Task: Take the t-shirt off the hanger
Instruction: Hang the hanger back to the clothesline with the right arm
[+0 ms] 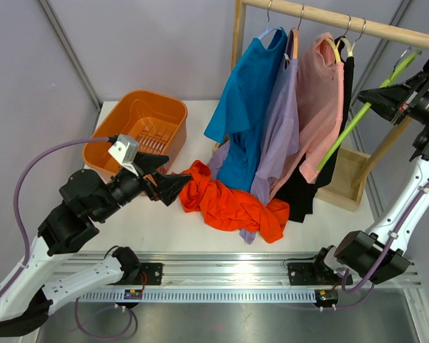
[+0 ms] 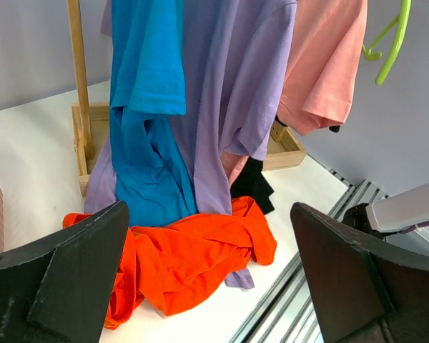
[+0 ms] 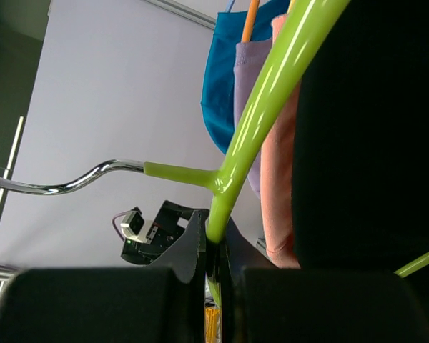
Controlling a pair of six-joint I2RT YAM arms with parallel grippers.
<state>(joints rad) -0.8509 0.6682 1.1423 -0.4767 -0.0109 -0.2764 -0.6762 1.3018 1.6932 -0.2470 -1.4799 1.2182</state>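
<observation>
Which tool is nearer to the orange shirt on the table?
Left. The left tool is open, right beside the left edge of the orange shirt. The right tool is high at the far right, shut on the green hanger.

White tabletop [image 1: 193, 239] fills centre of top view, evenly lit, soft shadows only. Pale grey wall panels [image 1: 150, 43] from 9 through 12 to 3 o'clock. Slanted grey metal strut [image 1: 70, 51] crosses panel at 10 o'clock; similar struts at 2 o'clock. Wooden garment rack at 1 o'clock: horizontal rail [image 1: 386, 30], upright post [image 1: 237, 36], box-frame base [image 1: 349, 179] resting on tabletop. Aluminium mounting rail [image 1: 222, 271] along table edge at 6 o'clock. Dull grey floor [image 1: 236, 323] beyond it. No window in view.
</observation>
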